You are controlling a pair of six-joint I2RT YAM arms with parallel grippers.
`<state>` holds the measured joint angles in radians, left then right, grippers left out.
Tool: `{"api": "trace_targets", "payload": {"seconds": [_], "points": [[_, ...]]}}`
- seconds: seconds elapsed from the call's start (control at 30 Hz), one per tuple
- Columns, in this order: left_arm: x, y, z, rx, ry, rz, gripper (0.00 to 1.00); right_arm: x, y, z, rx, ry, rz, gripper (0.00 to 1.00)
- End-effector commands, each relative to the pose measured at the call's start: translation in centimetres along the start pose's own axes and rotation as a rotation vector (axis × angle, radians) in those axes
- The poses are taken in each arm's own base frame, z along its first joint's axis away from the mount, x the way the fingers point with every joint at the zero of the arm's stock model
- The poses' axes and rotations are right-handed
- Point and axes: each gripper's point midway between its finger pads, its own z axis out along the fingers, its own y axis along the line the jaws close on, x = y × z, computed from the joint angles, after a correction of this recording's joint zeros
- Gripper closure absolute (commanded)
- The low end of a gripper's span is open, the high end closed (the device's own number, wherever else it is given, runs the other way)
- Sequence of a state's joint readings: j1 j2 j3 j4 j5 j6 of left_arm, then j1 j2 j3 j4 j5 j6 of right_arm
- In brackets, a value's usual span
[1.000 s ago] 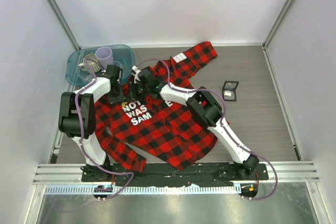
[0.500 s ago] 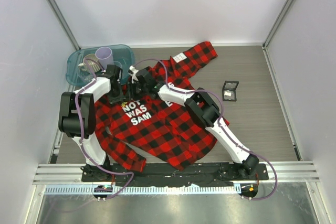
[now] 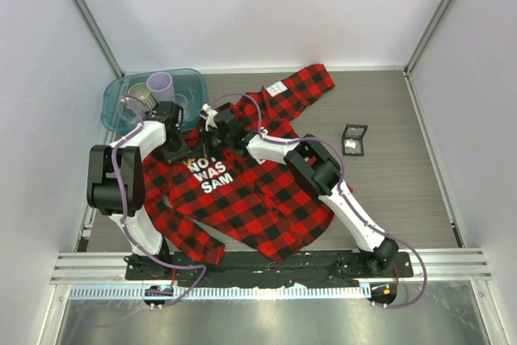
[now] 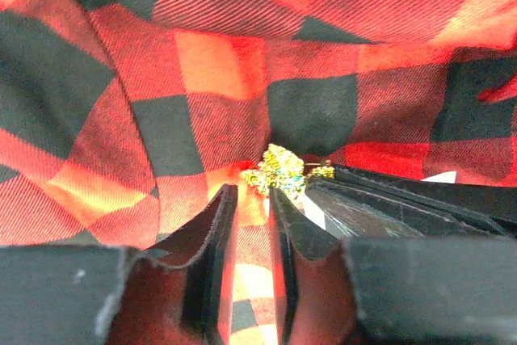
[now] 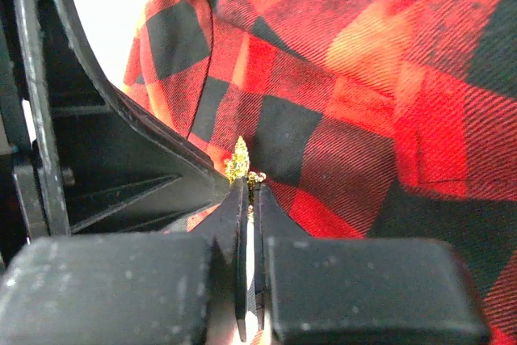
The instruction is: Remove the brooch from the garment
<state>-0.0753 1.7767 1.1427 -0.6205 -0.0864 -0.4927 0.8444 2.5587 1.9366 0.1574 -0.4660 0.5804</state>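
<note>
The garment [image 3: 250,191], a red-and-black plaid shirt with white lettering [image 3: 212,174], lies spread across the table's middle. The brooch [image 3: 192,161], a tiny spiky gold pin, sits just above the lettering. It also shows in the left wrist view [image 4: 279,169] and in the right wrist view [image 5: 240,159]. My right gripper [image 5: 249,191] is shut on the brooch's lower end, and the spiky tip sticks out past the fingertips. My left gripper [image 4: 252,199] is narrowly open, with its tips just short of the brooch and only cloth showing between them. The two grippers meet at the pin.
A teal bin [image 3: 117,94] holding a purple cup [image 3: 160,86] and a metal cup stands at the back left. A small black square box [image 3: 354,139] lies to the right of the shirt. A white label [image 3: 277,88] is on the far sleeve.
Both grippers stay at the brooch. The right wrist has edged a little to the right. The left arm's elbow has shifted slightly to the left.
</note>
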Motion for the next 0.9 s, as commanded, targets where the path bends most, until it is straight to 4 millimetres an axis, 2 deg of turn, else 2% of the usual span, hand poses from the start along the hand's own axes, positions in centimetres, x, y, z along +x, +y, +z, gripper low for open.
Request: {"api": "trace_targets", "payload": {"seconds": [0.0, 0.03, 0.07, 0.13, 0.2, 0.27, 0.33, 0.37, 0.43, 0.47, 0.5, 0.53, 0.57, 0.63, 0.7, 0.73, 0.77, 0.87], "points": [[-0.6, -0.6, -2.6, 0.128, -0.023, -0.171, 0.7, -2.0, 4.7, -1.5, -0.069, -0.038, -0.106, 0.99], [0.3, -0.7, -2.6, 0.161, 0.002, -0.202, 0.68, -2.8, 4.9, -2.0, -0.051, -0.056, -0.123, 0.99], [-0.5, 0.0, -3.4, 0.184, -0.024, -0.285, 0.65, -2.7, 4.8, -2.1, -0.038, -0.057, -0.136, 0.99], [-0.2, 0.2, -3.5, 0.23, -0.02, -0.359, 0.62, -2.9, 4.4, -2.5, 0.014, -0.061, -0.178, 0.99], [-0.3, -0.5, -4.4, 0.287, -0.012, -0.44, 0.59, -3.3, 4.5, -3.1, 0.044, -0.067, -0.225, 0.99], [-0.1, -0.5, -4.7, 0.316, 0.008, -0.514, 0.6, -3.9, 4.6, -3.4, 0.09, -0.089, -0.253, 0.99], [-0.4, -0.6, -5.4, 0.343, 0.016, -0.612, 0.62, -3.6, 4.8, -3.4, 0.121, -0.079, -0.302, 0.99], [-0.5, -0.7, -5.7, 0.359, 0.018, -0.632, 0.62, -4.3, 4.8, -3.5, 0.162, -0.101, -0.326, 0.99], [-0.8, -0.8, -6.6, 0.371, 0.008, -0.665, 0.63, -3.6, 4.5, -3.5, 0.257, -0.075, -0.374, 0.99], [-0.7, -0.7, -6.7, 0.363, 0.004, -0.668, 0.63, -5.0, 4.5, -3.7, 0.327, -0.112, -0.394, 0.99], [-0.8, -0.2, -6.9, 0.344, -0.015, -0.671, 0.62, -4.2, 3.6, -3.7, 0.383, -0.082, -0.404, 0.99], [-0.8, 0.1, -6.9, 0.332, -0.024, -0.674, 0.62, -4.3, 3.5, -3.8, 0.419, -0.083, -0.433, 0.99], [-0.7, 0.4, -6.8, 0.32, -0.029, -0.676, 0.62, -4.4, 4.3, -3.6, 0.449, -0.098, -0.457, 0.99], [-0.3, 1.7, -6.7, 0.28, -0.045, -0.697, 0.63, -4.1, 3.2, -3.9, 0.555, -0.095, -0.489, 0.99], [0.4, 2.8, -6.3, 0.258, -0.053, -0.726, 0.67, -3.9, 3.9, -3.8, 0.591, -0.103, -0.535, 0.99], [0.3, 3.6, -6.6, 0.252, -0.079, -0.747, 0.67, -3.6, 3.8, -3.7, 0.606, -0.099, -0.552, 0.99], [0.3, 4.0, -6.6, 0.249, -0.088, -0.755, 0.68, -3.3, 4.7, -3.3, 0.605, -0.101, -0.585, 0.99], [0.7, 5.7, -6.8, 0.221, -0.115, -0.784, 0.67, -2.7, 4.9, -2.7, 0.643, -0.087, -0.641, 0.99]]}}
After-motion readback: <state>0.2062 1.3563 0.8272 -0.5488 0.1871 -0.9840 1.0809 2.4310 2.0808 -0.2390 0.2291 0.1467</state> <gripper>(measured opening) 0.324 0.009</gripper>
